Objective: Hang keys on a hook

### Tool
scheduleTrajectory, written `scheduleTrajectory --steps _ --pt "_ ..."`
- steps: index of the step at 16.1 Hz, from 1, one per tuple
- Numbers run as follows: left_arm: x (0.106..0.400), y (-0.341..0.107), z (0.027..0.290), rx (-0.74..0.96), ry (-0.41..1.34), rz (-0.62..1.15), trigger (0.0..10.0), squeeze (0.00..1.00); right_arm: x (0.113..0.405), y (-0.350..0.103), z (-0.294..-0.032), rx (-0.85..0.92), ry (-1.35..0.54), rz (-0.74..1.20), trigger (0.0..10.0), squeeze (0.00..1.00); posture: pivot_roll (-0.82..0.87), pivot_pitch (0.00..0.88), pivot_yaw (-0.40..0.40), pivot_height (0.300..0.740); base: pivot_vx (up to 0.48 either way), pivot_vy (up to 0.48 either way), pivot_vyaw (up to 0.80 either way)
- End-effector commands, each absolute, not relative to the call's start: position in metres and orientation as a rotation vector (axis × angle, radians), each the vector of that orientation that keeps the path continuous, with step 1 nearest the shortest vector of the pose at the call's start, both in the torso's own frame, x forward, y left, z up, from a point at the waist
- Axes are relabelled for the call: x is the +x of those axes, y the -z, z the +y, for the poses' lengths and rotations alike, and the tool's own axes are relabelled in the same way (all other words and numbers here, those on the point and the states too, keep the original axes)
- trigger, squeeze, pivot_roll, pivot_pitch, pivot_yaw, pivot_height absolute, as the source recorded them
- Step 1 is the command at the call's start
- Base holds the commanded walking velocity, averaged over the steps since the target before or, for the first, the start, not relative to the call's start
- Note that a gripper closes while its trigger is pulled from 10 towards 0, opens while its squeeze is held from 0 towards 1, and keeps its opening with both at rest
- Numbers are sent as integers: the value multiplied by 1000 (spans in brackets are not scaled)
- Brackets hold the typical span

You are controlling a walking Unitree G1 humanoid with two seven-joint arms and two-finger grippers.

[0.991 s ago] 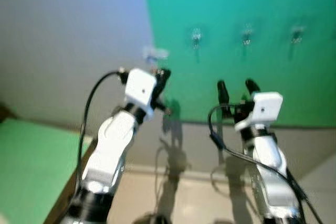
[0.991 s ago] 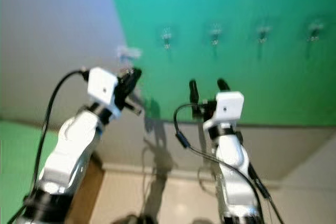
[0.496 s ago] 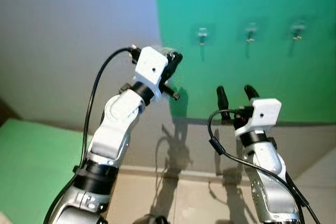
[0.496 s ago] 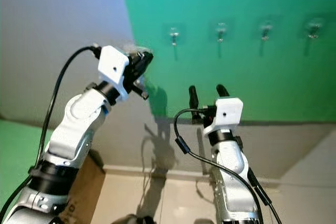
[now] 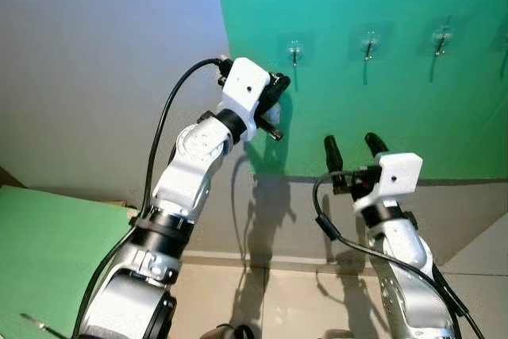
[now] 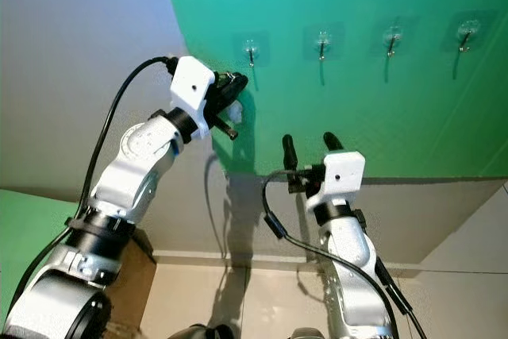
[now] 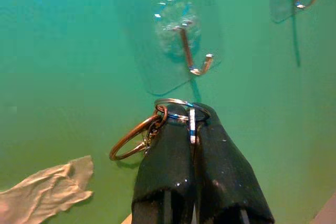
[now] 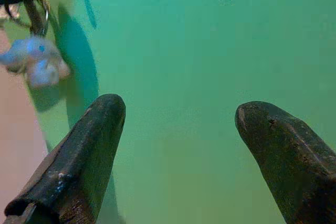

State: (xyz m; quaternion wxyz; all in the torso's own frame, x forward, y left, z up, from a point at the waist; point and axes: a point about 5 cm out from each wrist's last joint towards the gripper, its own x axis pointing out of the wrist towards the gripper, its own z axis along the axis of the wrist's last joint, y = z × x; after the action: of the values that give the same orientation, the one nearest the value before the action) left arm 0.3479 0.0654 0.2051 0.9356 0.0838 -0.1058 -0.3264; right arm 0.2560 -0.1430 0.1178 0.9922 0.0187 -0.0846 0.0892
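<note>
**Operator:** Keys first — where are they?

**Observer:** Your left gripper [image 7: 191, 129] has its fingers pressed together on the key ring [image 7: 181, 103], which sticks up at the fingertips. A second, coppery ring [image 7: 135, 137] hangs off to the side, and a pale fob [image 8: 37, 61] dangles beneath, as the right wrist view shows. You have them raised against the green wall [image 5: 397, 93], just below the leftmost hook [image 7: 191, 56] of the row.

**Operator:** So which step am I on?

**Observer:** I'd judge you are in the final approach. The ring is near the hook's upturned tip but not yet over it; they look apart.

**Operator:** And the other arm?

**Observer:** Your right gripper [image 5: 353, 147] is held lower, well clear of the hooks, with its fingers spread and nothing between them.

**Operator:** What does the next move ask of me?

**Observer:** Probably a small lift so the ring's opening clears the tip, then an advance toward the wall and a drop onto the hook before you let go. Keep the ring facing the tip; if it twists, it may glance off the hook rather than thread it.
</note>
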Motion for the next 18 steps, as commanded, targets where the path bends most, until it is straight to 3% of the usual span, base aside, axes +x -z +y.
scheduleTrajectory --steps 1,11,15,18 --pt "353 -215 67 166 664 -243 0 0 254 -119 -134 51 -260 -159 10000 0 -275 41 156 740 0 0 0" --pt "356 -226 56 155 746 -281 0 0 239 -110 -124 37 -504 -61 10000 0 -276 43 153 740 0 0 0" --pt "351 -230 54 152 768 -288 0 0 227 -118 -157 -17 -499 -39 10000 0 -294 53 159 740 0 0 0" --pt "347 -230 54 148 769 -297 0 0 225 -133 -163 42 -485 -113 10000 0 -304 55 163 740 0 0 0"
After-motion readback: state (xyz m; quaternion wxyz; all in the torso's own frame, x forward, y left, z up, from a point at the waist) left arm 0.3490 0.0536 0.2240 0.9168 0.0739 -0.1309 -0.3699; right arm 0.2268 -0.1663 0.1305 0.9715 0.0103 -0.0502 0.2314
